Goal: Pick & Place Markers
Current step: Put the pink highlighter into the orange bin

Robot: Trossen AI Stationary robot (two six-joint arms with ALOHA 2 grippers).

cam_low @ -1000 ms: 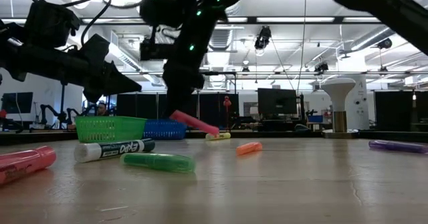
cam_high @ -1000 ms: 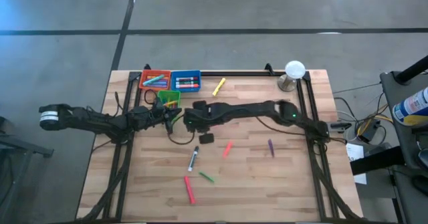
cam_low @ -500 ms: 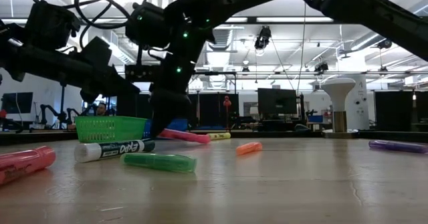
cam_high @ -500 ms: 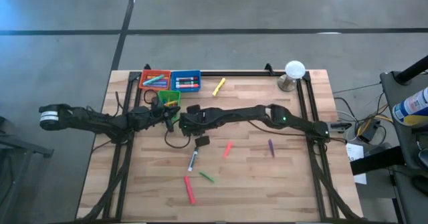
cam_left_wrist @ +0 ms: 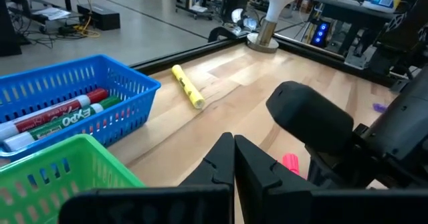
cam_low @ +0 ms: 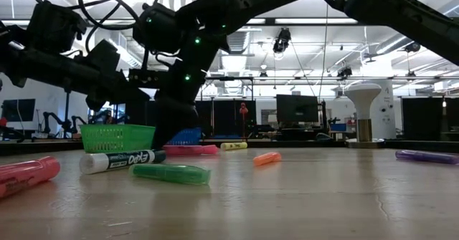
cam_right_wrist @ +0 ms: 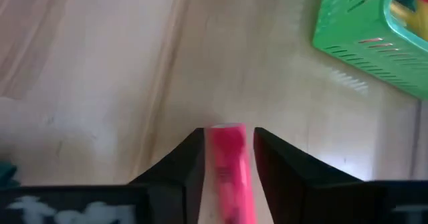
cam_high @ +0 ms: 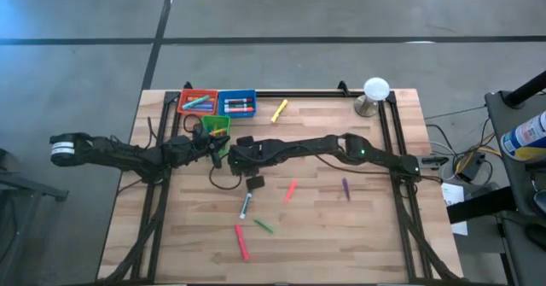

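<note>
My right gripper [cam_right_wrist: 227, 158] is low over the table just right of the green bin [cam_high: 213, 125] and is part open around a pink marker [cam_right_wrist: 227, 164], which also shows in the low view [cam_low: 192, 150]. My left gripper [cam_left_wrist: 234, 158] is shut and empty, hovering beside the green bin, close to the right gripper [cam_high: 239, 155]. Loose markers lie flat on the table: yellow [cam_high: 279, 110], white-barrelled [cam_high: 246, 204], orange-pink [cam_high: 290, 189], purple [cam_high: 345, 188], green [cam_high: 263, 226], red-pink [cam_high: 242, 242]. My right gripper has the pink marker loose between its two fingers [cam_right_wrist: 190, 158], one on each long side of the barrel [cam_right_wrist: 226, 150]. The marker's end [cam_right_wrist: 226, 129] sticks out past the fingertips. The marker lies level on the table top [cam_low: 204, 150].
A red bin [cam_high: 196, 102] and a blue bin [cam_high: 237, 104], both with markers in them, stand at the far left behind the green bin. A white lamp-like stand [cam_high: 374, 94] is at the far right. Dark frame rails [cam_high: 397, 141] run along the table's sides.
My right gripper has gone down and a little toward the table's left edge with the pink marker. The marker, which hung tilted above the table, now lies level at the table top beside the green bin.
</note>
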